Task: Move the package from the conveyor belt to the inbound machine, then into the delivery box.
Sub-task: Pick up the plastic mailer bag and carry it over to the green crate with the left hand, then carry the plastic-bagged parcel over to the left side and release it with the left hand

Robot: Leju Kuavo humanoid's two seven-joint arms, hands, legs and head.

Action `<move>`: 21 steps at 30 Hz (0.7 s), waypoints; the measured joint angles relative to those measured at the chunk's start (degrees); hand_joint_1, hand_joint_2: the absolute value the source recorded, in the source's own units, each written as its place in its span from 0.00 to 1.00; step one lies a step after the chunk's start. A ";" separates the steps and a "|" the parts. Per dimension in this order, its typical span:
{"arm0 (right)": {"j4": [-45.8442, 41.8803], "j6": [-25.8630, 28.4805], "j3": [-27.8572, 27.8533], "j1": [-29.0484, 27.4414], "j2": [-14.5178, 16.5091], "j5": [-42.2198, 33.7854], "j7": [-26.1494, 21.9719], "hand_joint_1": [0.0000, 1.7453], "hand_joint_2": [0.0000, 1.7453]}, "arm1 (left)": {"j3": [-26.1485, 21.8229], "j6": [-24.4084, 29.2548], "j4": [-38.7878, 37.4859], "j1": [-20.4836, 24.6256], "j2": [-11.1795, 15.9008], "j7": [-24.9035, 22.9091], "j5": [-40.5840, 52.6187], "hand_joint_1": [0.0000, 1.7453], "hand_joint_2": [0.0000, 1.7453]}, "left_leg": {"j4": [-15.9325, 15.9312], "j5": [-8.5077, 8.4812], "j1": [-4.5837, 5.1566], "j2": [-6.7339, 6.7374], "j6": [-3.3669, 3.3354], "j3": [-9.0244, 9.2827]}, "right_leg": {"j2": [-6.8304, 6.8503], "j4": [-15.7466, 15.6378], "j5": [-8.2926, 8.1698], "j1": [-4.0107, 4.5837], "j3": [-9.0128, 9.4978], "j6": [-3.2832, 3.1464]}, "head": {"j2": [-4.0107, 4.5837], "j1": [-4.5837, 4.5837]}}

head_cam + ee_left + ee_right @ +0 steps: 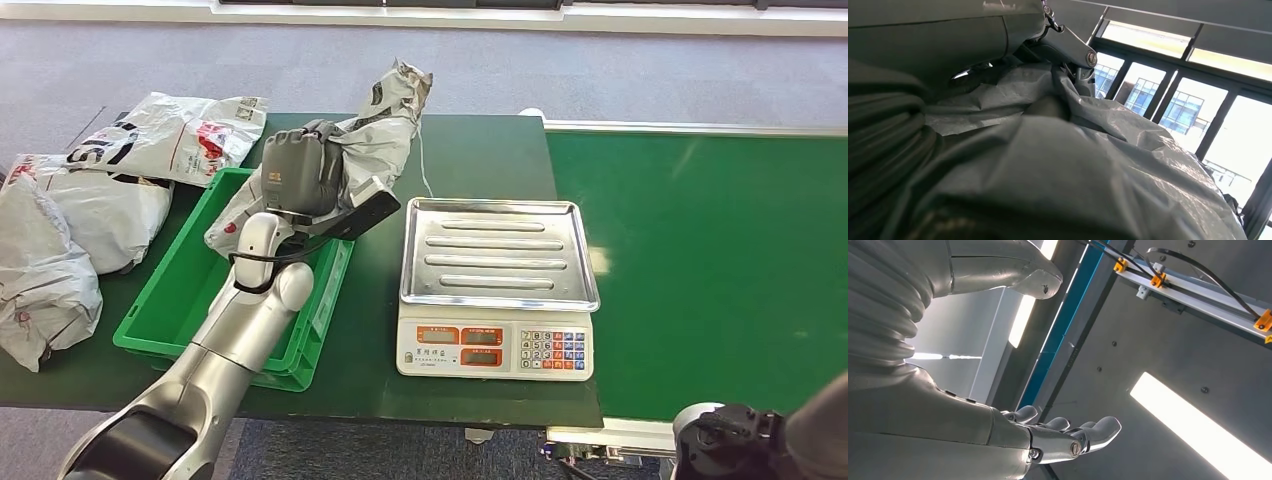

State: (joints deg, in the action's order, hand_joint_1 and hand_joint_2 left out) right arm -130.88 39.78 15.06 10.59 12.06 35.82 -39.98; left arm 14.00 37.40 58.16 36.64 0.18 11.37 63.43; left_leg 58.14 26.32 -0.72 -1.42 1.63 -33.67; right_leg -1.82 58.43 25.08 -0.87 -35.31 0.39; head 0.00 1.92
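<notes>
**Package held over the crate, drop still to come**

Dark green counter (470, 160) carries the whole scene, with the brighter green conveyor belt (700, 260) joining it on the robot's right and grey floor beyond.

Left hand (298, 172) grips the package (375, 140), a crumpled grey mailer bag, about its middle; the left wrist view shows the wrinkled plastic (1088, 165) pressed close against the hand's cover and a finger laid over it. One end of the bag rises toward the far edge of the counter, while the lower end hangs at or just inside the far rim of the green delivery box (180, 300). Whether that end touches the crate floor I cannot tell.

Just beside the crate, to the robot's right, stands the inbound machine (498, 290), a scale with a bare steel tray. 3 other mailer bags (90, 200) lie on the counter beyond the crate's other side.

Right hand (1068, 437) hangs low with fingers apart and nothing in it.

Judging by the bare tray and the bag above the crate, the final transfer is in hand. Next, the package wants carrying further over the crate's middle and lowering before release, since much of its length now overhangs the rim and could tip out.
</notes>
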 joint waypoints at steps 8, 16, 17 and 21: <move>0.00 0.00 0.00 0.00 0.00 0.00 0.01 0.00 1.00 | -0.39 0.00 0.69 -0.42 0.27 0.00 0.00 1.00 1.00 | -0.01 0.00 -0.01 0.01 0.00 0.01 | 0.00 0.00 0.00 0.02 -0.02 0.00 | 0.00 0.00; 0.00 0.00 0.00 0.00 0.00 0.00 0.01 0.00 1.00 | -1.06 1.02 1.01 -0.82 0.46 -4.61 6.92 1.00 1.00 | -0.01 0.00 -0.01 0.01 0.00 -0.01 | 0.00 0.01 0.00 0.01 0.00 0.00 | 0.00 0.00; 0.00 0.00 0.00 0.00 0.00 0.01 0.01 0.00 1.00 | -1.52 1.03 1.33 -1.16 0.80 -8.75 11.92 1.00 1.00 | -0.01 0.00 -0.01 0.02 0.00 -0.02 | -0.02 0.01 0.00 0.01 0.00 0.00 | 0.00 -0.01; 0.00 0.00 0.00 -0.03 0.00 0.17 0.02 0.00 1.00 | -1.50 -4.56 3.38 -3.17 5.05 -31.49 25.03 1.00 1.00 | -0.05 0.05 -0.02 0.26 0.07 0.07 | -0.29 0.01 -0.01 0.02 -0.08 -0.04 | 0.00 0.01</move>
State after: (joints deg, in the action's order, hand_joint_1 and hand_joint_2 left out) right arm -130.88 39.78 15.06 10.56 12.07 35.99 -39.96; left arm 12.50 32.83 61.55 33.47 5.23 -20.13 88.46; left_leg 58.09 26.37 -0.74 -1.17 1.70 -33.59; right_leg -2.11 58.45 25.07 -0.85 -35.39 0.35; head 0.00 1.93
